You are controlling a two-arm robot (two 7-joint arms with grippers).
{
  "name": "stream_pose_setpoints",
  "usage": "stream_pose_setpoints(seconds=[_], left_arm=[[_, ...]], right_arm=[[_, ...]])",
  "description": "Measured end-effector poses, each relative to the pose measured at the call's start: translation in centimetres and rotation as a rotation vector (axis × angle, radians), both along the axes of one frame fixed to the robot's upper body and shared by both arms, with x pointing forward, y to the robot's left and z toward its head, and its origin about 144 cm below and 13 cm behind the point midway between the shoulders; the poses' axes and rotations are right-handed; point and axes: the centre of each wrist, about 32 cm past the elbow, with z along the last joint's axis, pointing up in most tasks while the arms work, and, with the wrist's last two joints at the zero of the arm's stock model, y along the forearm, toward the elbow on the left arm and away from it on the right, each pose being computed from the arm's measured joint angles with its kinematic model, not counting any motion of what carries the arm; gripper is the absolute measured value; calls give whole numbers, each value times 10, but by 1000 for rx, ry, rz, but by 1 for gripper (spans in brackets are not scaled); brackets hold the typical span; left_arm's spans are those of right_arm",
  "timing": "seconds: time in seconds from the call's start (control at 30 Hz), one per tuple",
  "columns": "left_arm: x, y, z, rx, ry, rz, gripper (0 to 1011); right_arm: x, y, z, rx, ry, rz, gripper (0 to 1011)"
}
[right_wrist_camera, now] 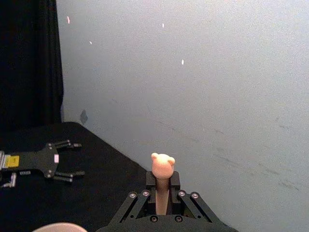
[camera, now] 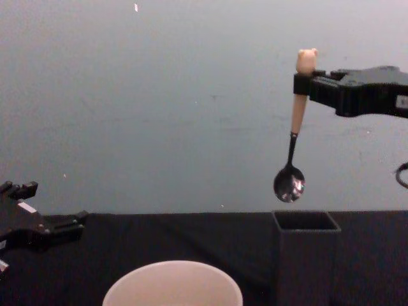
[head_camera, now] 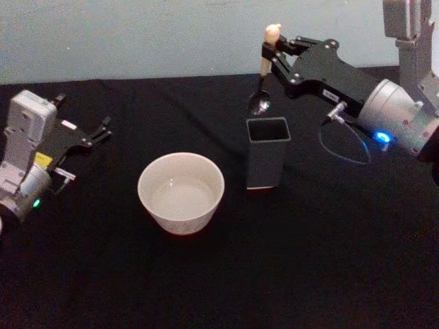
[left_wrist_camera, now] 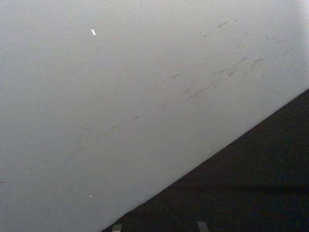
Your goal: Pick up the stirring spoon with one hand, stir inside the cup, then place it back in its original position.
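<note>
A black cloth covers the table (head_camera: 309, 274), which runs back to a pale wall. On it stand the off-white cup (head_camera: 181, 192) and, just to its right, the tall dark grey square holder (head_camera: 267, 152), the two apart.

The right tool (head_camera: 269, 49) is matte black with linked finger bars pinned by silver screws, joined to a silver-grey cylindrical wrist with a glowing blue light and a thin looping cable. The left tool (head_camera: 103, 128) is black too, carrying a yellow label, behind a pale grey housing with a green light.
</note>
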Motion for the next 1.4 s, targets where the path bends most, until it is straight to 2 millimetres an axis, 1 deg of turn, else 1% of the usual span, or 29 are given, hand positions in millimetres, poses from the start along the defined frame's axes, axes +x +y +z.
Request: stream_pose_setpoints(seconds=[0.43,1.4], left_arm=[[0,0,0,0,0,0,1001],[0,0,0,0,0,0,1001]], right_arm=[[-6,-4,-9,-31,46,-31,159],[-11,3,-40,-67,198,-57,160]])
